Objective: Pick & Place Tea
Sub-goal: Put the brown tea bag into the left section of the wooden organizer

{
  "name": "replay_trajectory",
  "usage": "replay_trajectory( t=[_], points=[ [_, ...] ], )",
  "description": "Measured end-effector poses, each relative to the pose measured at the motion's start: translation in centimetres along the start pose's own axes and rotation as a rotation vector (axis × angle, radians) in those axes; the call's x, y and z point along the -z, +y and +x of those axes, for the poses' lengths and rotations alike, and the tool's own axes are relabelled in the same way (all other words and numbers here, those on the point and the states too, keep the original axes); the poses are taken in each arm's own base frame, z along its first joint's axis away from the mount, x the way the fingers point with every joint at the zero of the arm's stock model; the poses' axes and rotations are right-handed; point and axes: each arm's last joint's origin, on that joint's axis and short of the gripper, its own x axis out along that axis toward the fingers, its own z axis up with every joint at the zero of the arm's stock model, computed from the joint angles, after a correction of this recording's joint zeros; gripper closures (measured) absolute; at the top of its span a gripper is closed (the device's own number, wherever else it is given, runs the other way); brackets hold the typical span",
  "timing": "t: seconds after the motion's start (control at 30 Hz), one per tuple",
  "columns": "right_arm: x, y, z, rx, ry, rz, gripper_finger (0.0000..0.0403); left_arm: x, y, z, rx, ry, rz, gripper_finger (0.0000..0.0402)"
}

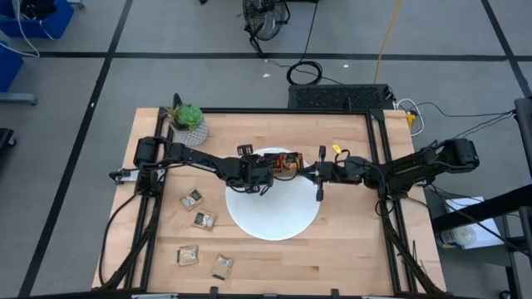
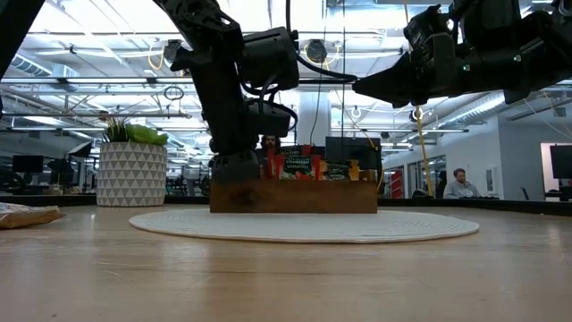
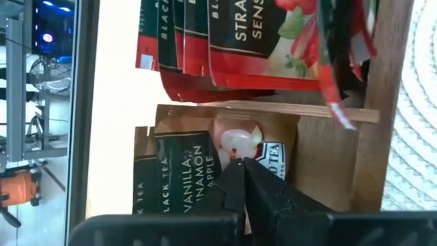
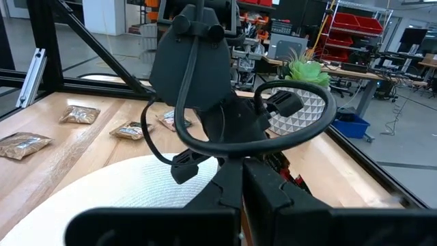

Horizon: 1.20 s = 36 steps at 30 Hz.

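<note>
While red sachets (image 3: 225, 41) fill the wooden tray (image 3: 382, 102) mid-frame, the left gripper (image 3: 244, 179), clenched empty, hovers above them.

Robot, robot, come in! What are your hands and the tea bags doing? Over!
Left gripper shut, empty, down over wooden tray. Right gripper shut, empty, hovering over white plate. Four tea sachets loose on table. Nothing in the way.

Past my left claw (image 3: 244, 179) I read "BLACK TEA" and "VANILLA ...NAMON APPLE" on a dark green sachet (image 3: 183, 167). A red sachet (image 3: 263, 34) above it shows "STRA..." and "SENS..." (cut off by the edge); its red neighbours show only "BLACK".
</note>
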Motion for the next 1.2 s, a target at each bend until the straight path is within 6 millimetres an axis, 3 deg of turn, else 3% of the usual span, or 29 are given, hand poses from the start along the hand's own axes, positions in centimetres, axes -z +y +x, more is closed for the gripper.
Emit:
replay_trajectory(
  t=[0.8,0.9,1.03,1.2],
  points=[
    [0.0,0.0,0.0,0.000,0.000,0.000,0.0403,-0.1,-0.5,-1.1,-0.195,-0.022,0.070,0.0392],
    [0.0,0.0,0.0,0.000,0.000,0.000,0.0403,-0.3,-0.2,-3.0,-0.234,-0.031,0.112,0.0398],
    [0.0,0.0,0.0,0.000,0.000,0.000,0.0403,-0.4,1.6,-7.0,-0.261,-0.099,-0.011,0.0387],
    [0.0,0.0,0.0,-0.001,0.003,-0.001,0.0403,1.6,4.3,-11.5,-0.060,-0.098,-0.215,0.0347]
  ],
)
